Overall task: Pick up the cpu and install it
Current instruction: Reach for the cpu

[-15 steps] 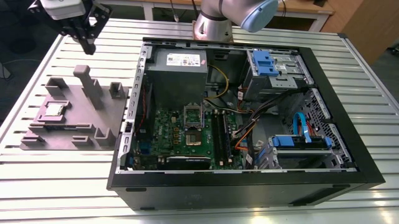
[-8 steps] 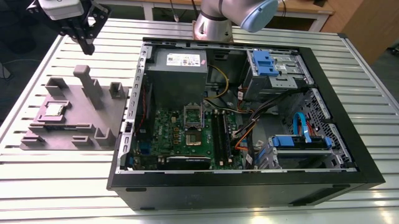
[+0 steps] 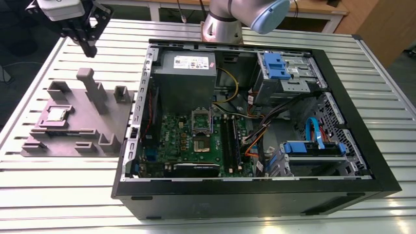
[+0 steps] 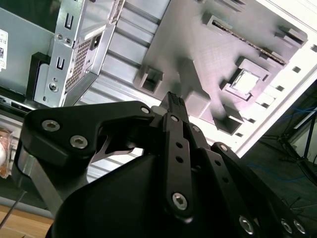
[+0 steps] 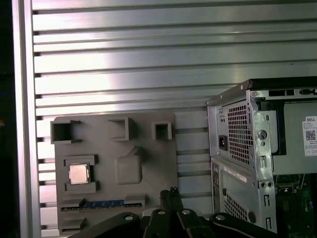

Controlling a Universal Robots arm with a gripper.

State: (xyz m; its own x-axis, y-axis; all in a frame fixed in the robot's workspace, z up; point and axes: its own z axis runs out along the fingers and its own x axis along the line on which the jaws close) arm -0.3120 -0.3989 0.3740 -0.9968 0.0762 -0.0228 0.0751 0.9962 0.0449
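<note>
The fingers meet, holding nothing, well apart from the cpu.

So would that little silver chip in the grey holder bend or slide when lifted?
The chip looks flat and metal-topped, so probably stiff. Small and thin, it is likely light. It lies in a recess of the grey holder, so a push should hardly shift it.
</note>
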